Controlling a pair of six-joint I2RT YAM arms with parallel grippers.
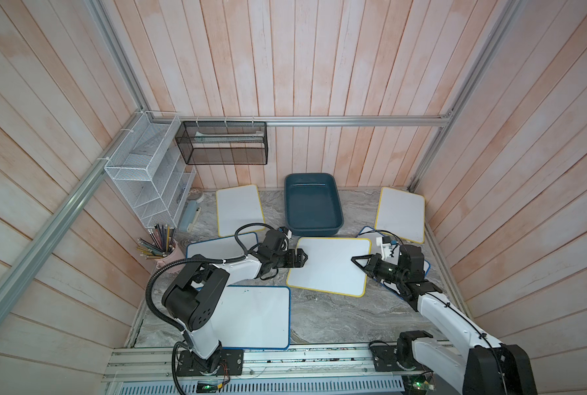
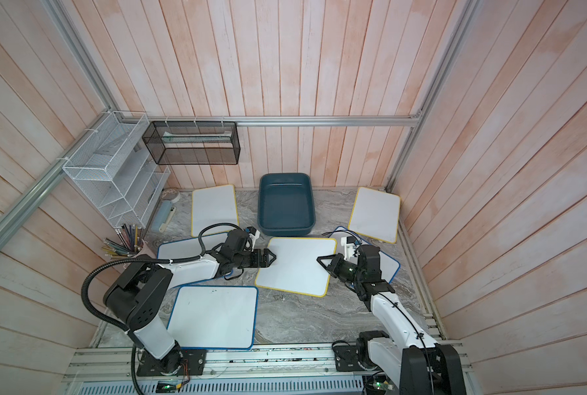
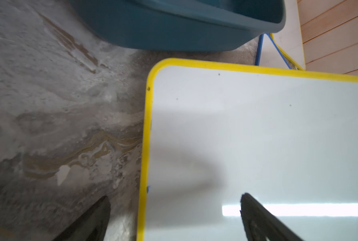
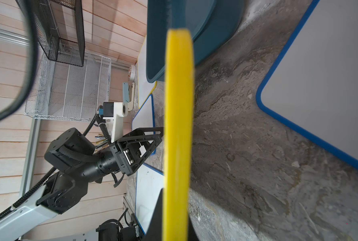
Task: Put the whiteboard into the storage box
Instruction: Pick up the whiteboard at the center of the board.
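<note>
The marble-look bench (image 1: 336,318) carries six boards and one box (image 1: 312,208), which sits empty at the middle of the back edge with its long side running away from the arms. That leaves its open mouth reachable from either arm. The board (image 1: 329,265) being worked, yellow-framed, is held up at its right end over the centre of the bench, its back edge just in front of the box's near wall, so the carry should be short. The other boards (image 1: 239,208) lie spread toward the back corners and the left, right and front-left sides, and two of them are partly under the arms. The right gripper (image 1: 353,259) is clamped on the board's right edge, and the right wrist view shows the yellow rim (image 4: 178,125) running edge-on between its jaws. A thin flat panel probably offers no other purchase. The left gripper (image 1: 305,256) stands spread wide at the opposite edge, holding nothing, with one of its fingers (image 3: 255,215) above the white face and the other beside the frame. It appears placed to pinch that side so the board does not sag or swing. Whether the board is wholly clear of the bench cannot be told.
</note>
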